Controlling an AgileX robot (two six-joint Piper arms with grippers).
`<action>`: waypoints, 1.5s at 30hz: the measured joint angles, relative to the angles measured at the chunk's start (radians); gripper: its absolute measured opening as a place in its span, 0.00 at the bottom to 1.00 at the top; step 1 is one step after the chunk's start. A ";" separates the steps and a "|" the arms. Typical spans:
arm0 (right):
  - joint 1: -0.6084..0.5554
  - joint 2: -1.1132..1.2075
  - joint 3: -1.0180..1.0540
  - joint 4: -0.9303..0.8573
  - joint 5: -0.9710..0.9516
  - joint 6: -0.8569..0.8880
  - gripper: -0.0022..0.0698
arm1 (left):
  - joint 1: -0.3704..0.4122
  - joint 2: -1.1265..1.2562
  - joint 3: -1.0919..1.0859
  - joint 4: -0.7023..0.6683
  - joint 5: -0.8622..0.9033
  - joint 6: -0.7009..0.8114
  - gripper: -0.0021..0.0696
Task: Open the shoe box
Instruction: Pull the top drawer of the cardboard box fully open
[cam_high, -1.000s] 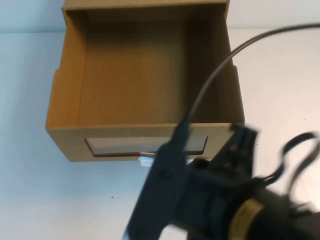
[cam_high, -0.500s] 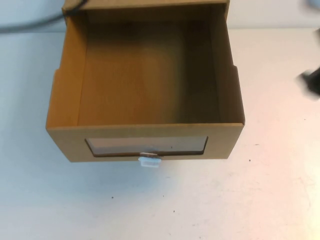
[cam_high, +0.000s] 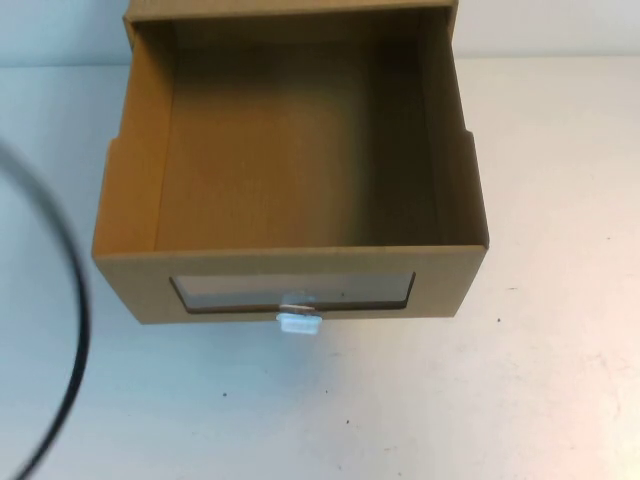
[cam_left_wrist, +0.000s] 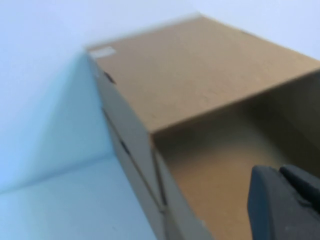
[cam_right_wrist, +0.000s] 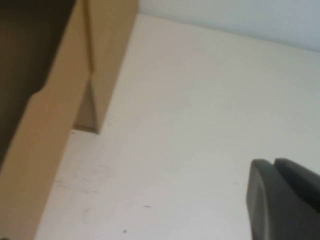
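- The shoe box (cam_high: 440, 285) is seen open in the upper centre of the high view, its sliding tray drawn out of the cardboard sleeve (cam_high: 290, 7) at the top edge of the frame.
- The tray's bare brown floor is exposed from above.
- A clear window (cam_high: 290, 290) is set in the tray's front wall, and a small white pull tab (cam_high: 298, 322) is fixed just under it, at lower centre.
- The box is carried by a pale table (cam_high: 560, 380).
- A black cable (cam_high: 83, 300) is looped through the lower left of the frame, apart from the box.
- Neither arm is caught by the high view.
- The left tool (cam_left_wrist: 278, 172) is held beside the cardboard sleeve; its fingers appear to be pressed together, though only their tips are shown.
- The right tool (cam_right_wrist: 274, 164) is held above bare table beside the box's outer side wall, its fingers closed together on nothing.
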 joint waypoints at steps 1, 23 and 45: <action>-0.004 -0.011 0.034 0.032 -0.035 -0.021 0.01 | 0.000 -0.036 0.064 0.000 -0.044 0.000 0.02; -0.007 -0.217 0.702 0.276 -0.893 -0.065 0.01 | 0.000 -0.745 0.892 -0.010 -0.253 -0.045 0.02; -0.008 -0.219 0.709 0.288 -0.945 -0.065 0.01 | 0.000 -0.745 1.037 -0.004 -0.314 -0.061 0.02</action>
